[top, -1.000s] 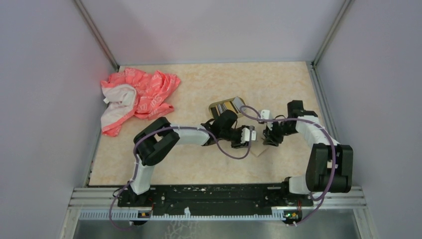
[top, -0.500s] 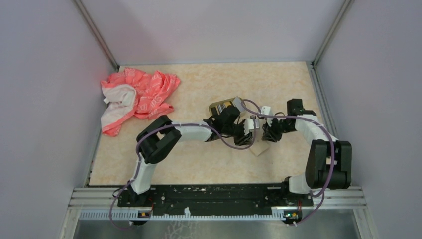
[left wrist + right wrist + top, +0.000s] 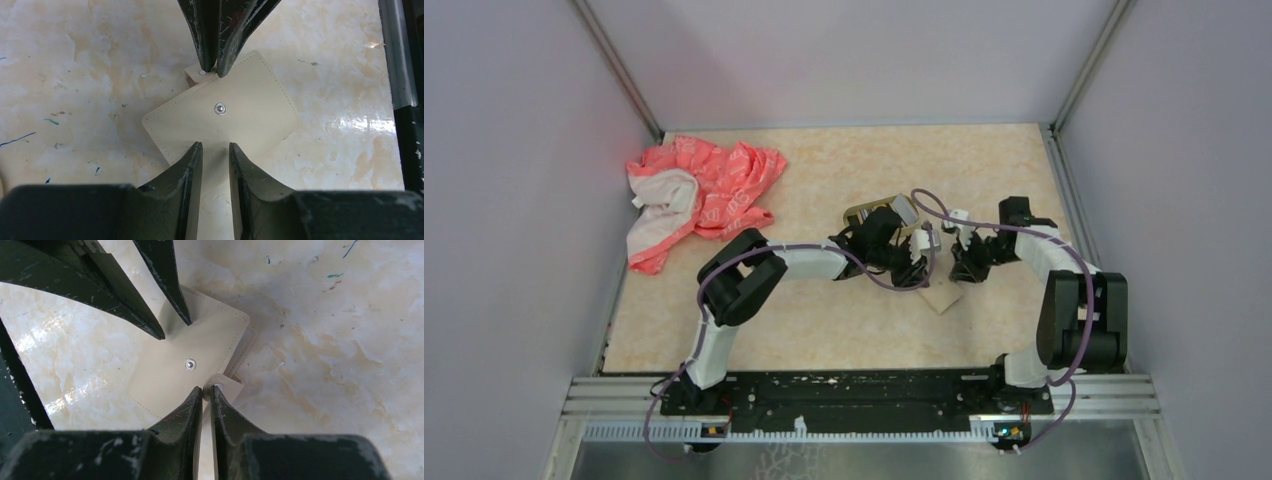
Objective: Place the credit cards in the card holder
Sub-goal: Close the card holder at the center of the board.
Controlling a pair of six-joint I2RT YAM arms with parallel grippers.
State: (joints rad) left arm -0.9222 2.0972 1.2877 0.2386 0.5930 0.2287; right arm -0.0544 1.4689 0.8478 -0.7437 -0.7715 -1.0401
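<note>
A cream stitched card holder [image 3: 250, 117], a flat pouch with a metal snap, lies on the bench [image 3: 75, 100] between both arms. The right end effector [image 3: 206, 389] is clenched on its small snap tab [image 3: 229, 385] at the middle of one edge. The left end effector [image 3: 216, 146] has its jaws slightly parted at the opposite edge; contact is unclear. The credit cards [image 3: 892, 212] sit in a gold-rimmed tin [image 3: 855, 211] just beyond. To open it well, the left should pin the body flat while the right peels the tab up slowly.
</note>
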